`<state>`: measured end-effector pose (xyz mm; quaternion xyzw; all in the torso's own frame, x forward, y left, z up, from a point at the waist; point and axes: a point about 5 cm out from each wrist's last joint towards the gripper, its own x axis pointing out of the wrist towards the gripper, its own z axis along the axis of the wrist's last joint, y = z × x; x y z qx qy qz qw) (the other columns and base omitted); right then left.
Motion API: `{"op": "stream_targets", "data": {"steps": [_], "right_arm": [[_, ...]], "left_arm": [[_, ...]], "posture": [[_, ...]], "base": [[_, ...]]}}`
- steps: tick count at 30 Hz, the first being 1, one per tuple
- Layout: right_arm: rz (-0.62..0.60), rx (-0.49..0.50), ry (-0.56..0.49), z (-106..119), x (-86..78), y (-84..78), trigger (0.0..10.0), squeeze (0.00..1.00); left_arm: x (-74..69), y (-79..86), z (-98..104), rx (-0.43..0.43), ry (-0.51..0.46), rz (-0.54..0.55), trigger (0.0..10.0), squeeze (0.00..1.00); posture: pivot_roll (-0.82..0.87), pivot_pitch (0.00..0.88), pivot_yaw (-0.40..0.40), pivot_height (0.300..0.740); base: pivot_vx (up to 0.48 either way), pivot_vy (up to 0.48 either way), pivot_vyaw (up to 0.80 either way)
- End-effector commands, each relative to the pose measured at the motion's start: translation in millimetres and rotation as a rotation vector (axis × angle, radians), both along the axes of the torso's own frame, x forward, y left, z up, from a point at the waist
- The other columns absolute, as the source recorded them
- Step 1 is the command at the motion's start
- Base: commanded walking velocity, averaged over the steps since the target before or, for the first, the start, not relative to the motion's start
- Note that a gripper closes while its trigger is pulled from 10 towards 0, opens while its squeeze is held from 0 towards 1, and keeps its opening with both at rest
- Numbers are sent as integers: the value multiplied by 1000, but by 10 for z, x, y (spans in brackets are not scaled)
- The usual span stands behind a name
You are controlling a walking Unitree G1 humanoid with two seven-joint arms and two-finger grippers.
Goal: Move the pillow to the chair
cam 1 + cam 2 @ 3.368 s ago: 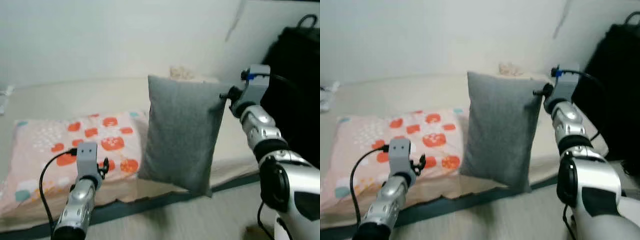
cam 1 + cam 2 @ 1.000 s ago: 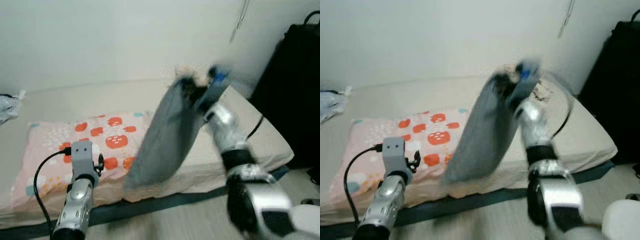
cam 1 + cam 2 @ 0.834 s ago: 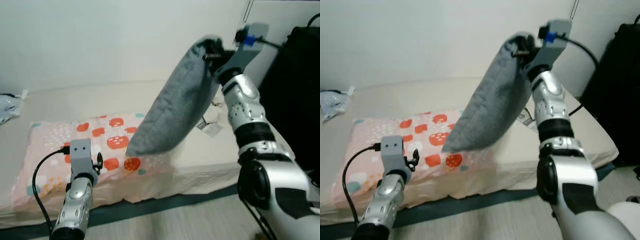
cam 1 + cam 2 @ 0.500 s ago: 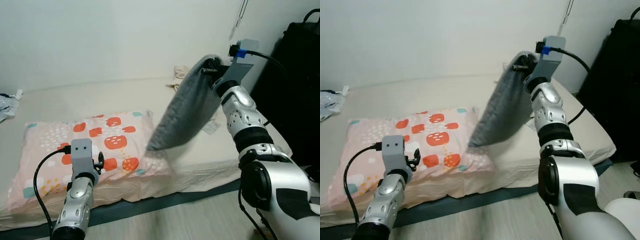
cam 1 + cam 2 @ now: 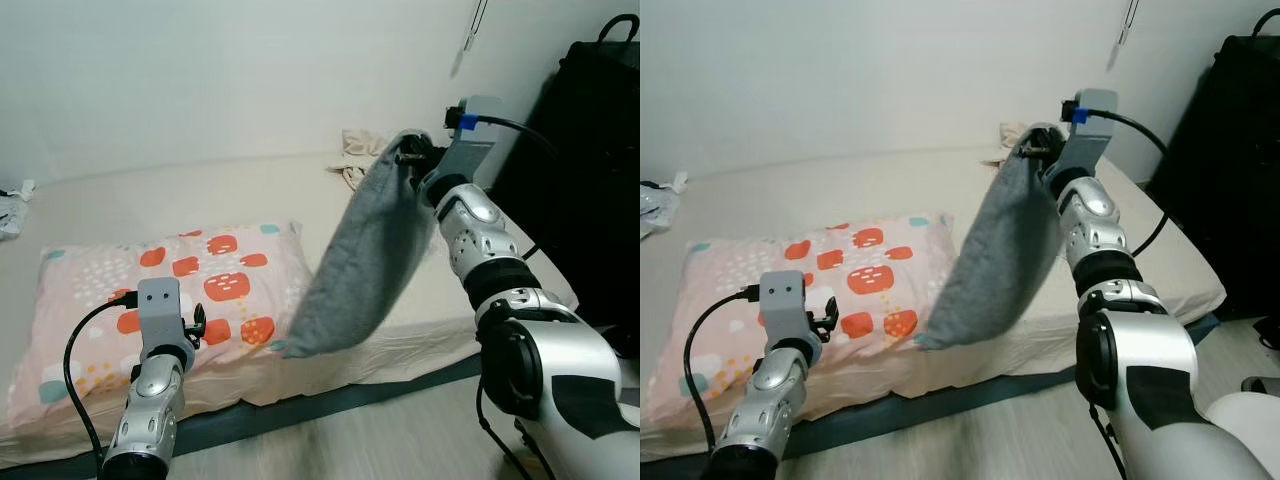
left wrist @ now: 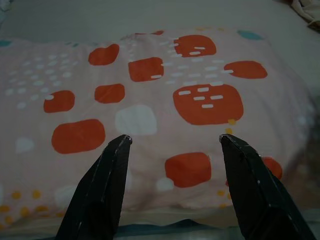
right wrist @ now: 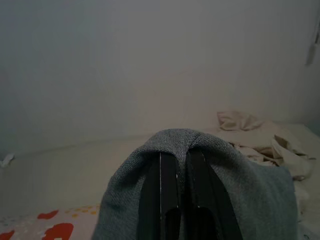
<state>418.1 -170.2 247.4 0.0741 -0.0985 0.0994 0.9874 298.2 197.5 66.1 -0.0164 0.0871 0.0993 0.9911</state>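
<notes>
the grey pillow point(image 5: 365, 260) is held up off the bed point(image 5: 200, 195) by one top corner, which is clamped between the closed fingers of the right gripper point(image 7: 175, 172); in the right wrist view the fabric is seen folded over both black fingers. the pillow hangs slanted, its upper corner high near the bed's right end and its lower corner dangling above the bed's front edge, just beside the patterned pillow point(image 5: 150, 290) and possibly brushing it; contact cannot be told.

compared with half a second ago, the right arm has been lowered a little and the pillow has swung down and toward the front edge, so that its lower end now hangs nearer the floor side of the bed. a few seconds ago it was held upright and square to the camera; since then it has been swung up and let fall back into this slanted hang. the grip on the corner has been kept through all of that, which suggests the hold is secure enough for carrying.

the left gripper point(image 6: 172, 145) is held with its fingers apart, on nothing, above the patterned pillow near the bed's front left corner.

no chair can be made out, so the transfer is judged to be barely begun: the pillow is lifted, and a turn toward the chair is needed next. a dark bag point(image 5: 590, 160) stands by the bed's right end.
</notes>
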Motion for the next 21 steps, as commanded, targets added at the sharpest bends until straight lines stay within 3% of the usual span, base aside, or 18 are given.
{"op": "stream_targets", "data": {"steps": [1,7,18,21], "right_arm": [[9,-14,-112,276,9,38,10000,0],[36,-45,-117,258,7,113,10000,0],[74,-96,-127,233,-2,183,10000,0],[76,-80,-126,233,-2,176,10000,0]], "left_arm": [[2,12,17,3,-12,-3,10000,0],[-5,28,18,1,-14,0,10000,0],[-10,30,16,-3,-15,4,10000,0],[-13,36,16,-3,-16,8,10000,0]], "posture": [[21,65,-58,740],[22,64,-59,740],[21,63,-60,740],[21,63,-60,740]], "base": [[296,0,0],[298,0,0],[295,0,765],[266,0,0]]}}
